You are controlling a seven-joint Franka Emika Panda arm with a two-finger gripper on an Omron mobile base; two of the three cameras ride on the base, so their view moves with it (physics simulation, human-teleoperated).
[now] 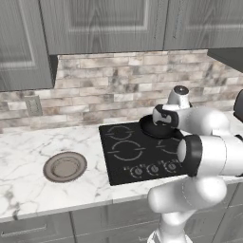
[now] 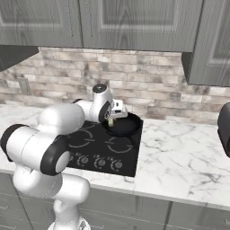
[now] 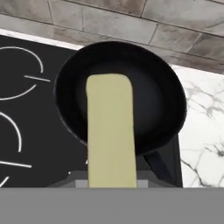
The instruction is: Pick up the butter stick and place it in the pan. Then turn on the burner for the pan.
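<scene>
Butter stick (image 3: 110,131): pale yellow-olive, plain. Pan (image 3: 157,100): black, dark inside. Cooktop (image 1: 126,156) under pan: black, thin white ring lines. Counter (image 1: 28,180) beside cooktop: white marble, grey veins. Backsplash (image 2: 148,85) behind cooktop: beige-grey brick. Plate (image 1: 65,166) left of cooktop: grey-brown.

One pan (image 3: 118,94), one butter stick (image 3: 110,131), one plate (image 1: 65,166), one cooktop (image 1: 126,154) with four knobs (image 1: 138,171), one wall socket (image 1: 33,105).
</scene>
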